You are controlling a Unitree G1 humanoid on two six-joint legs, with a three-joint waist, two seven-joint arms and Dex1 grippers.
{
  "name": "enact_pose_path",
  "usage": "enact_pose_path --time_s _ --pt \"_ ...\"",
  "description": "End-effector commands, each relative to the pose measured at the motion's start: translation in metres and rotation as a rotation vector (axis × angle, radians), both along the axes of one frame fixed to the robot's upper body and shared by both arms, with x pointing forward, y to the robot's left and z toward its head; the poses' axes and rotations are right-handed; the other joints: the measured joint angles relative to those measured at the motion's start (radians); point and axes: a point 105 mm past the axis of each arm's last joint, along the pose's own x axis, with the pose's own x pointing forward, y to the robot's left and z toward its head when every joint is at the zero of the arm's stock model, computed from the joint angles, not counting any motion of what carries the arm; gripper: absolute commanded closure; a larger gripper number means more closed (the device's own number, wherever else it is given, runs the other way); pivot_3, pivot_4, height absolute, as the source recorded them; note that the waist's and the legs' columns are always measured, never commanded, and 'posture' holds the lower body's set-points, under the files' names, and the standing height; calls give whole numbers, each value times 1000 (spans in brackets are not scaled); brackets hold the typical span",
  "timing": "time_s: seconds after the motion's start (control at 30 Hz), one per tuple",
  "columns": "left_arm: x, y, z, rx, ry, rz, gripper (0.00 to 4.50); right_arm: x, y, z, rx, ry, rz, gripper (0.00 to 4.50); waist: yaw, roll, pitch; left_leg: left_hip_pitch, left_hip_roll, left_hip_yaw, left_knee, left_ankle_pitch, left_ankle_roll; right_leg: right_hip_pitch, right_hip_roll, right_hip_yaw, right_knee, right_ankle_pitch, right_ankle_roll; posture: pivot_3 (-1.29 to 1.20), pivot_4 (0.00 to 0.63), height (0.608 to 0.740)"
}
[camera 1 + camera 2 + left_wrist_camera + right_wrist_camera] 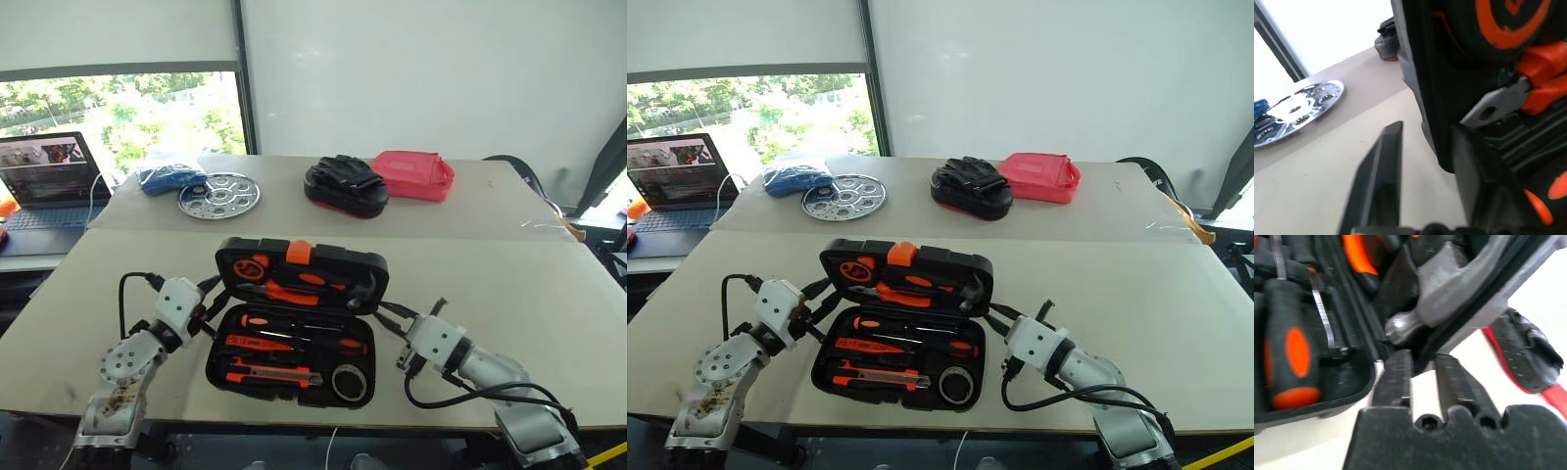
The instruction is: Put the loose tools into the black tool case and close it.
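Black tool case (294, 323) sits near the front edge of the table (509, 284), its lid propped up at roughly half open with the orange latch (299, 252) at the top rim, and the tools look to be in their slots already: screwdrivers (294, 322), utility knife (276, 374), tape roll (347, 381). So the step in hand, I'd judge, is the closing. The left gripper (209, 305) is at the lid's 9 o'clock edge, its fingers (1381, 186) spread with the lid's rim between them but not clamped. The right gripper (390, 315) is at the 3 o'clock edge, fingers (1396, 377) slightly parted with the lid's corner between their tips (no grip there that I can see). To do this well, both sides should push the lid forward and down evenly, since a one-sided push would likely skew the hinge or slide the case. The hammer and pliers in the lid could snag if not seated.
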Motion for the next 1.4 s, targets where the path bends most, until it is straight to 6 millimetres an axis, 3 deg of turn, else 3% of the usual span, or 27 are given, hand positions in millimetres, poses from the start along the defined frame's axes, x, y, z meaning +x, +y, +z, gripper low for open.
enact_pose_path --time_s 0.03,0.13,0.17,0.23,0.43,0.73,0.87,0.97,1.07,1.23,1.4 --pt "-13 -11 14 16 -69 -78 1425 -19 13 16 -4 -76 113 2040 -1 0 0 0 0 0 0 0 0 0 0 0 0 0 0 0 150 740" --pt "-21 -6 8 31 -32 -69 551 -25 9 14 -51 -104 124 1152 -4 0 0 0 0 0 0 0 0 0 0 0 0 0 0 0 150 740" --pt "-24 -5 6 37 -18 -69 0 -26 8 13 -65 -109 128 493 -5 0 0 1 0 0 0 0 0 0 0 0 0 0 0 0 150 740" --pt "-32 -3 2 51 12 -86 0 -31 2 11 -87 -95 133 59 -3 0 0 1 0 1 0 0 0 1 0 0 0 0 0 0 150 740" --pt "-59 23 -7 124 150 -136 0 -53 -9 11 -137 6 198 59 2 -1 -1 0 1 1 1 0 0 1 0 0 -1 0 0 0 150 740" --pt "-89 38 -9 182 293 -233 0 -66 -11 6 -172 111 255 59 1 -2 -1 2 2 3 0 0 0 2 1 0 -1 -1 -1 0 150 740" --pt "-117 64 -24 258 515 -262 0 -79 -12 3 -176 205 295 59 1 -2 -1 3 2 4 0 0 0 2 0 0 -1 -1 -1 0 150 740" --pt "-108 82 -21 299 536 -224 0 -85 -13 5 -144 281 296 59 11 -2 -1 3 1 6 0 0 0 2 0 0 -1 -2 -1 0 150 740" --pt "-80 81 2 255 509 -207 0 -87 -13 10 -123 324 291 59 25 -3 -2 3 2 10 1 1 2 3 1 -1 -1 -3 0 0 150 740" --pt "-44 60 38 257 509 -314 0 -84 -8 28 -45 377 264 59 33 -6 -3 2 3 10 2 3 3 3 1 -2 -1 -6 5 0 150 740" --pt "-23 11 75 248 457 -554 0 -94 1 38 1 435 293 59 24 -6 -3 -2 1 9 0 2 3 0 2 -2 -1 -2 -1 0 150 740"
